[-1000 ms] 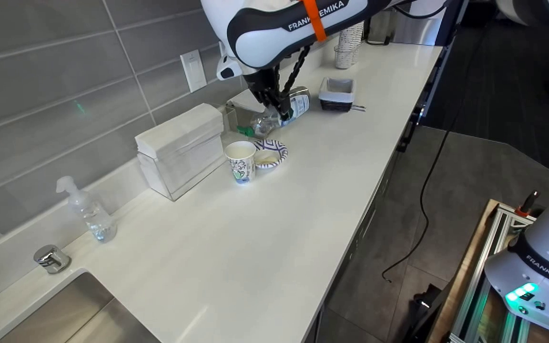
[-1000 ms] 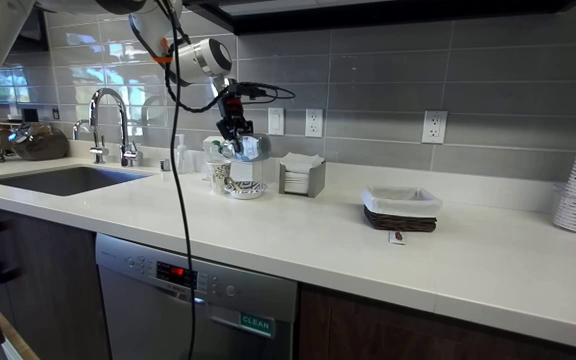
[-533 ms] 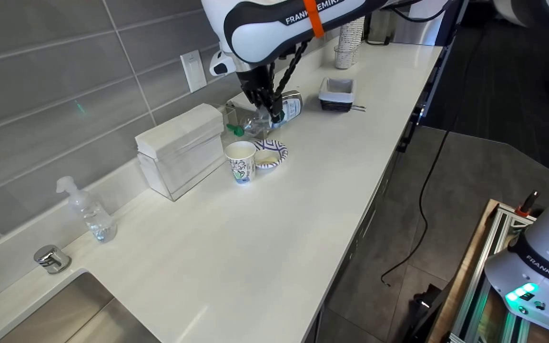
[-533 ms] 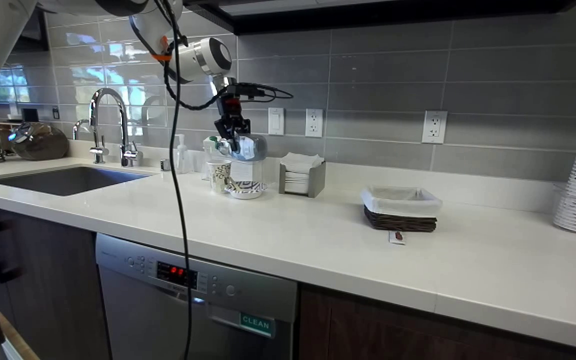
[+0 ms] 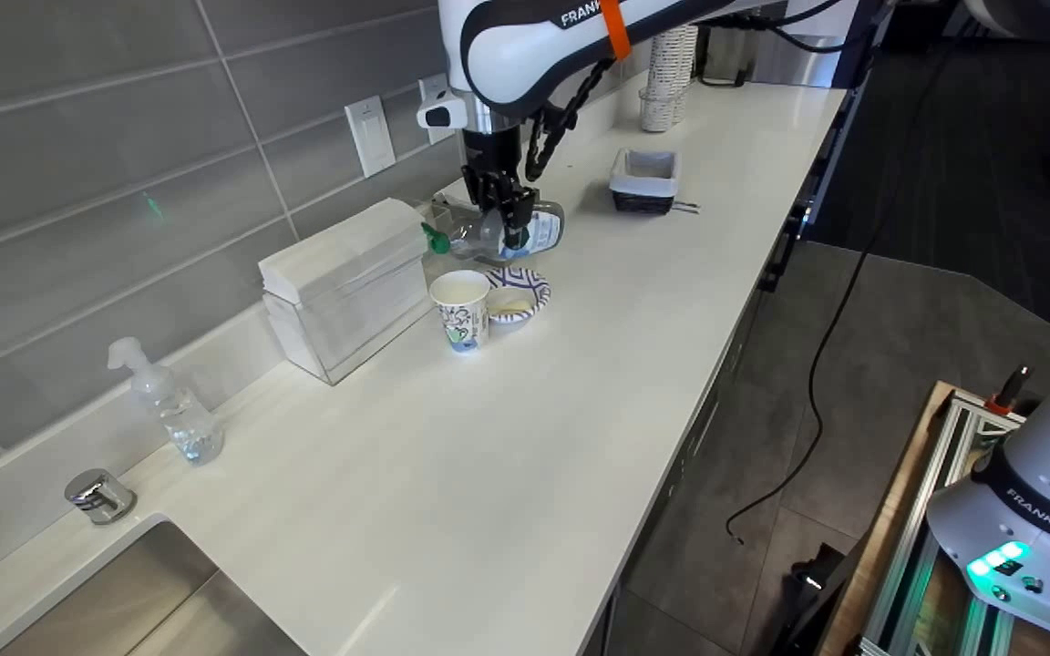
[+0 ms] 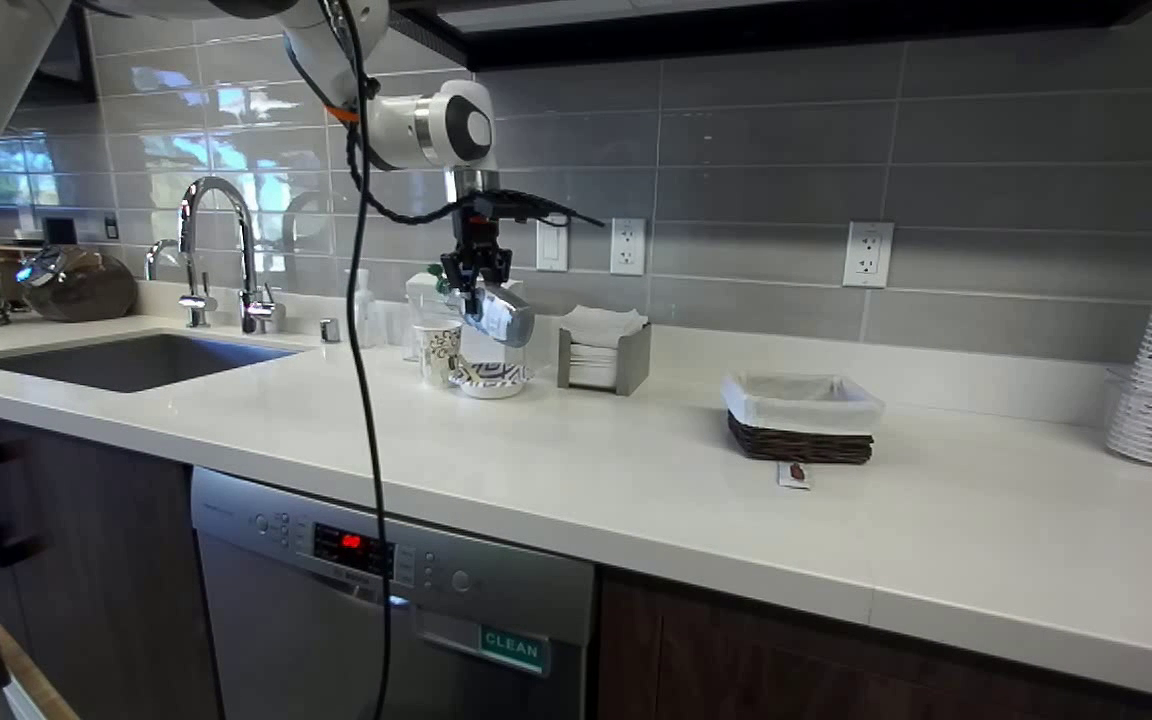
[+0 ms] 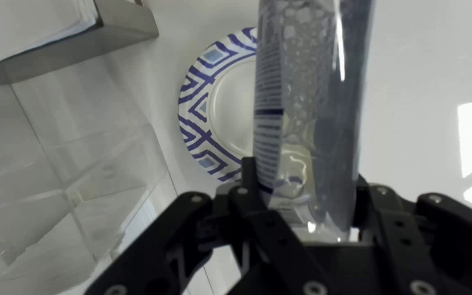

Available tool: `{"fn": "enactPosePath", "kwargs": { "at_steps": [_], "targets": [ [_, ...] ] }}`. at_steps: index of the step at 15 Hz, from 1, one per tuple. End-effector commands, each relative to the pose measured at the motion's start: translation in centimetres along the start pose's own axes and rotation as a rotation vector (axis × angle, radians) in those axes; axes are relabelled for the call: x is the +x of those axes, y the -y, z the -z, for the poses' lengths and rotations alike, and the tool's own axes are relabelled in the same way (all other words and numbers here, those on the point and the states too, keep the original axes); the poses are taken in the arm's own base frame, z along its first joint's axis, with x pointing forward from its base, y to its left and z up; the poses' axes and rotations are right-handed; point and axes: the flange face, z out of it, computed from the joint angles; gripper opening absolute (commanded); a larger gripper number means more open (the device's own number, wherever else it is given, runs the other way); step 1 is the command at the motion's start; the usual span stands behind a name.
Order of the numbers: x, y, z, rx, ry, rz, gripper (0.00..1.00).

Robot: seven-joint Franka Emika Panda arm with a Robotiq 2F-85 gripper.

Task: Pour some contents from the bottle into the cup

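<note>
Pouring pose over a white worktop [image 5: 525, 474]. The claw [image 7: 305, 189] pinches the clear plastic bottle [image 7: 314, 110] from both flanks, at the cap-side end of its blue-and-white label [image 5: 545, 230], a hold that presumably leaves the mouth free for tipping. The bottle hangs in the air, nearly on its side, its green cap [image 5: 435, 240] near and above the patterned paper cup [image 5: 464, 319], which stands upright to receive the pour; exact alignment is uncertain. In an exterior view the cap end appears higher than the base, so a further cap-down turn is probably needed before contents run. Whether the cap is unfastened, or anything flows, I cannot make out. Just beside the cup, a blue-and-white paper bowl [image 5: 540, 292], partly hidden by the bottle in the wrist view, would likely catch a stray stream. Close to the cap rises an acrylic paper-towel box [image 5: 370, 323], contact not discernible, and near the bowl a gray napkin holder [image 6: 635, 358]; both probably restrict swinging toward the tiled wall [image 5: 106, 182]. Farther off, a pump dispenser [image 5: 179, 419] and a lined wicker basket [image 6: 801, 443] should not obstruct.
</note>
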Motion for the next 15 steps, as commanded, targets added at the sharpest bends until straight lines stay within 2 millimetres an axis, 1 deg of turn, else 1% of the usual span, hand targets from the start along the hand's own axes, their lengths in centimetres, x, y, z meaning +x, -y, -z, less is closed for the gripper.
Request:
{"fn": "enactPosePath", "kwargs": {
  "at_steps": [1, 4, 7, 12, 15],
  "targets": [
    [-2.3, 2.0, 0.6, -0.017, -0.144, 0.015, 0.23],
    [-4.0, 3.2, 0.8, -0.022, -0.219, 0.012, 0.23],
    [-5.6, 4.9, 1.5, -0.033, -0.291, -0.007, 0.23],
    [-8.4, 8.6, 3.2, -0.042, -0.415, -0.046, 0.23],
    [-9.8, 11.0, 4.0, -0.088, -0.538, 0.009, 0.23]
  ]
}}
